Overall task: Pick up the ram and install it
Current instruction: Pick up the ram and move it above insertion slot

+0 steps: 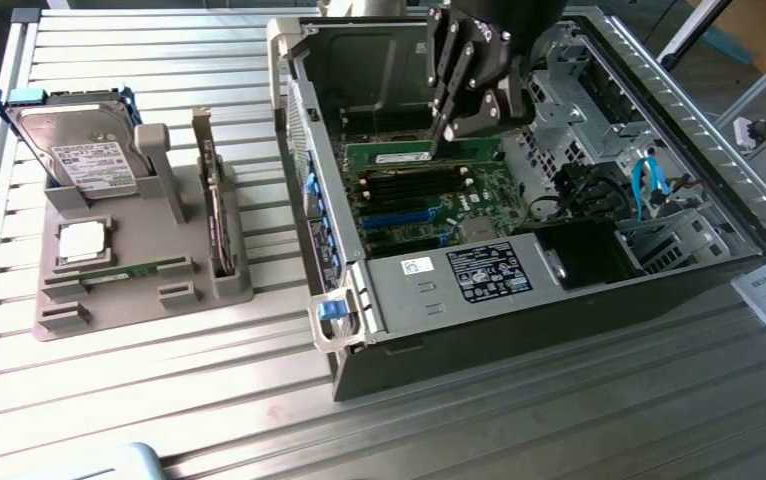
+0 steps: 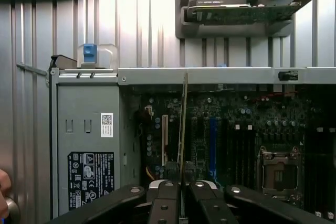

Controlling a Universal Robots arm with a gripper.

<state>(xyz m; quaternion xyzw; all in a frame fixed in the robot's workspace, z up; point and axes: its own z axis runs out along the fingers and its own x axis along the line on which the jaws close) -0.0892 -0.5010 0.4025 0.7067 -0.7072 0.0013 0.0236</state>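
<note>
Claw: your claw [image 1: 453, 132] is clamping the ram from above, its fingers [image 2: 166, 205] pressing on the two flat faces, so the stick is not turning in the grip.
Ram: the ram [image 1: 403, 156] is hanging on edge inside the computer case [image 1: 517, 330], its long side level. I judge you are holding it so because the contact edge must be facing down.
Slots: the black memory slots [image 1: 417, 187] are lying just below the ram and parallel to it. Whether the stick is touching one, I cannot tell.
Motherboard: the motherboard [image 1: 457, 215] is lying flat on the case's floor, so the slots are opening upward to the claw.
Case: it is resting on its side near the bench [image 1: 156, 400] edge at the exterior view's right, its open side up, giving the claw free way.
Tray: the gray holder tray [image 1: 130, 300] is sitting near the bench's edge at the exterior view's left, well apart from the case. It is carrying a hard drive [image 1: 83, 150] and an upright card [image 1: 210, 190] in grooves, so each is offering a free edge.
</note>
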